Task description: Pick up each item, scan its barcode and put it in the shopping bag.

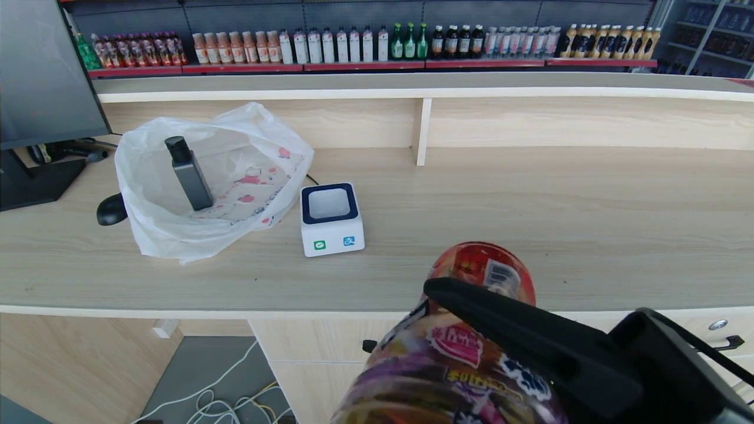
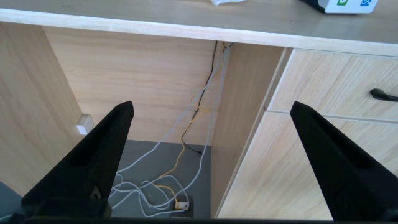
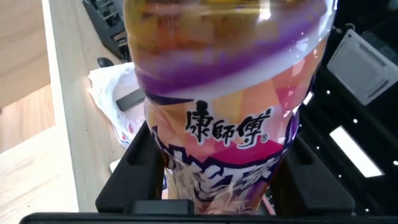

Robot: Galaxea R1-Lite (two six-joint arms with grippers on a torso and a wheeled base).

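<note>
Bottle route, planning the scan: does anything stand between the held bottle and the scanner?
Nothing visible does: only bare counter lies between the bottle and the scanner; the bag sits left of it.

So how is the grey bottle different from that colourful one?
The grey bottle is slim, plain and stands in the shopping bag; the colourful bottle is fatter, brightly labelled and held tilted in the right gripper. Both are bottles.
</note>
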